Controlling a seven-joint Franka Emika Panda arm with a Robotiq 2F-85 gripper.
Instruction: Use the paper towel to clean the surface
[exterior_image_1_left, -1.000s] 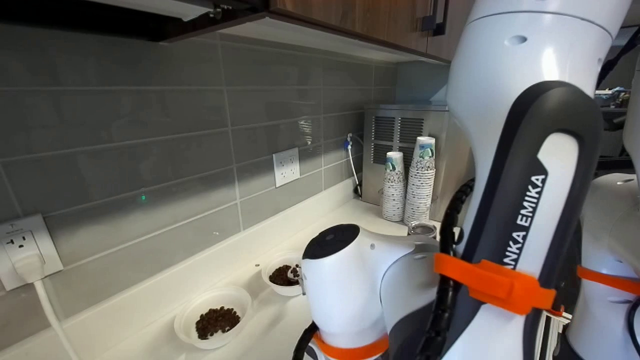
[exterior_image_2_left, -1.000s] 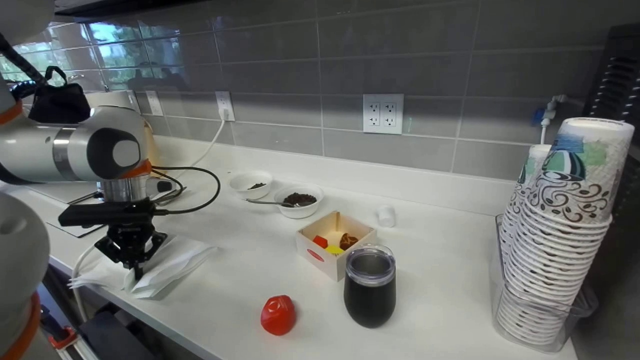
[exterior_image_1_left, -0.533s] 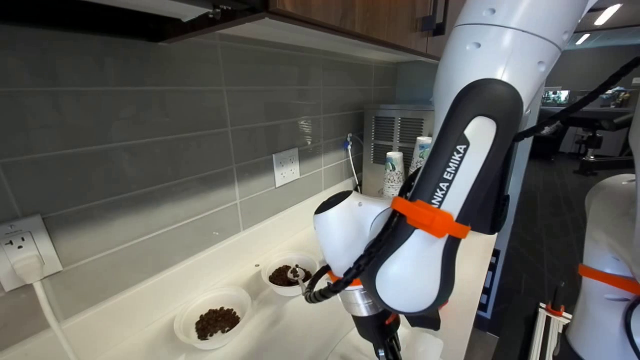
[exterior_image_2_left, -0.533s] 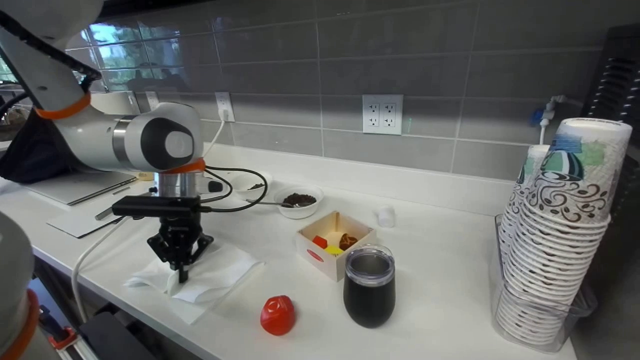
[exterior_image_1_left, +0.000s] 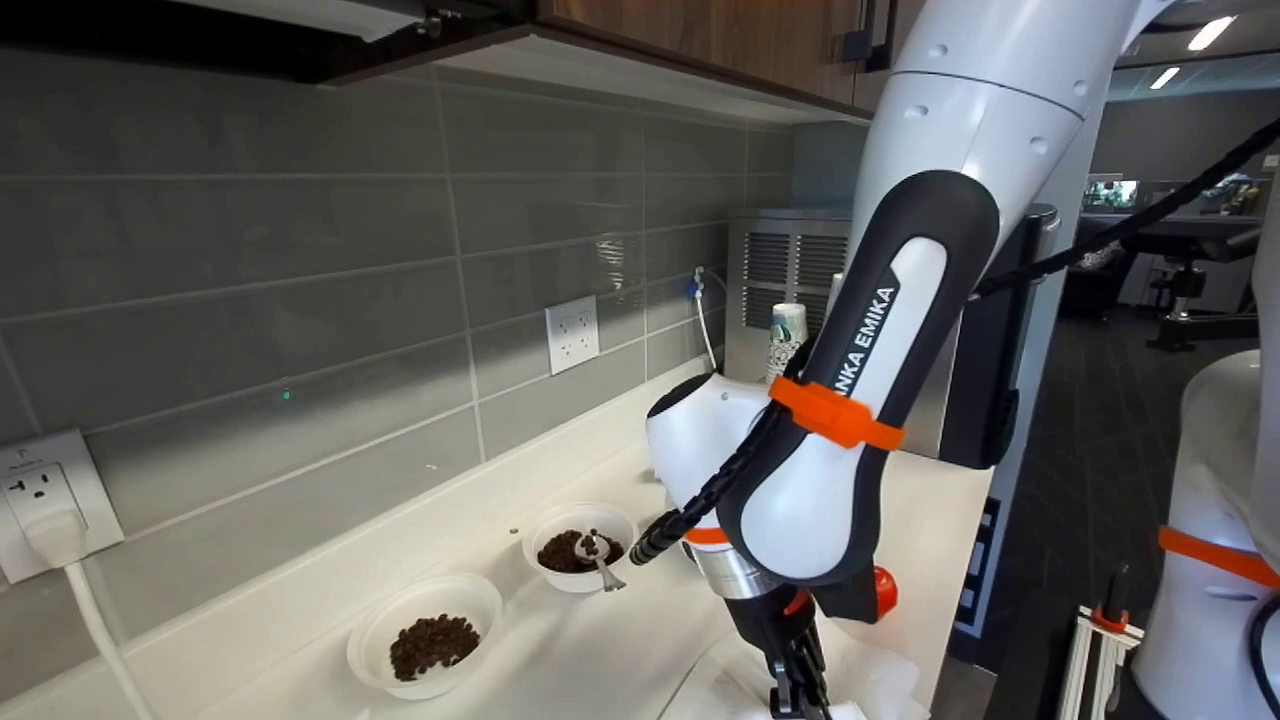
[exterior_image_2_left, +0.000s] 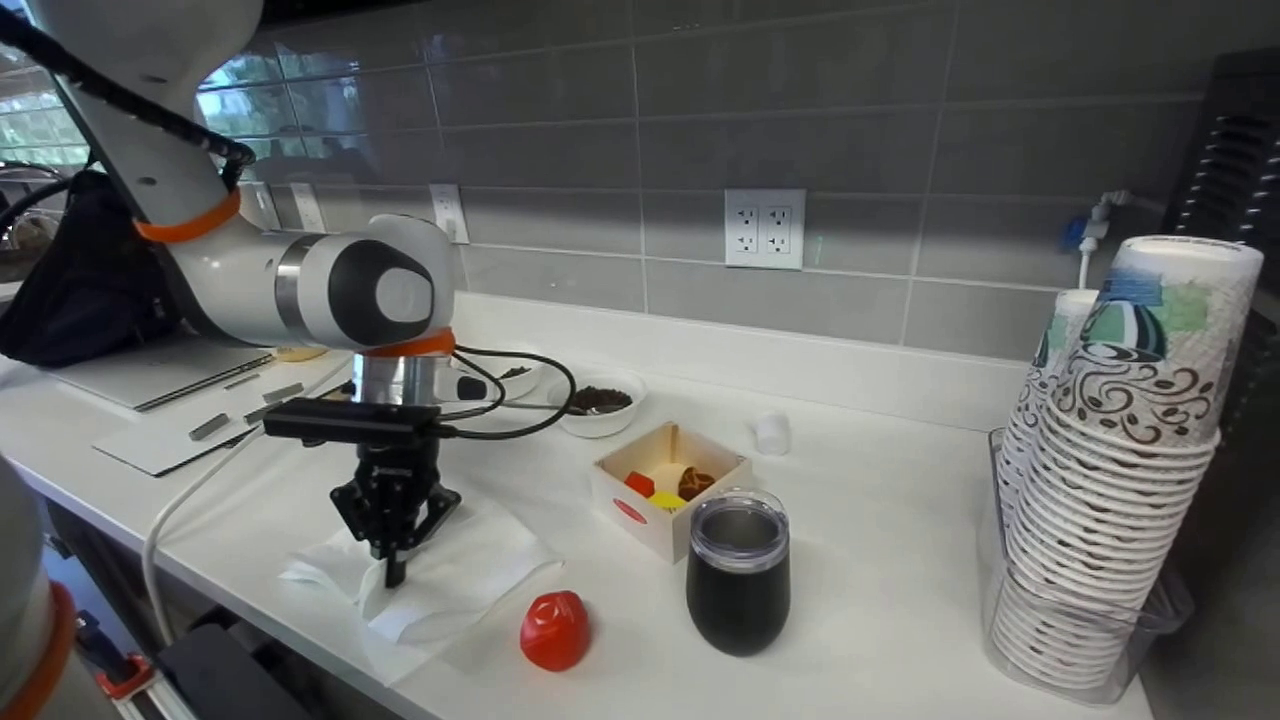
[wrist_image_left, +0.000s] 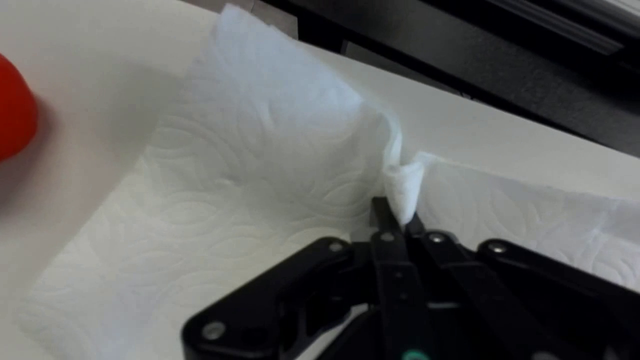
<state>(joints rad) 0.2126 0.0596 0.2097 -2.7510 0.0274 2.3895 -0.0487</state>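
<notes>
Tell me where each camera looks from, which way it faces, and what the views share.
Wrist view: mounted behind the gripper, facing down at the paper towel; gripper at picture bottom.
Exterior view: above the counter, near the bowls, facing lengthwise toward the cups; arm and gripper show.
Exterior view: nearer the cups, angled toward the tiled wall; arm and gripper at picture left.
Both exterior views share bowls, cups and paper towel.

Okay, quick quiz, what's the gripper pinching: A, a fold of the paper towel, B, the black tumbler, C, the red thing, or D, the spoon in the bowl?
A, since the wrist view shows a bunched fold of the paper towel caught in the gripper.
</notes>
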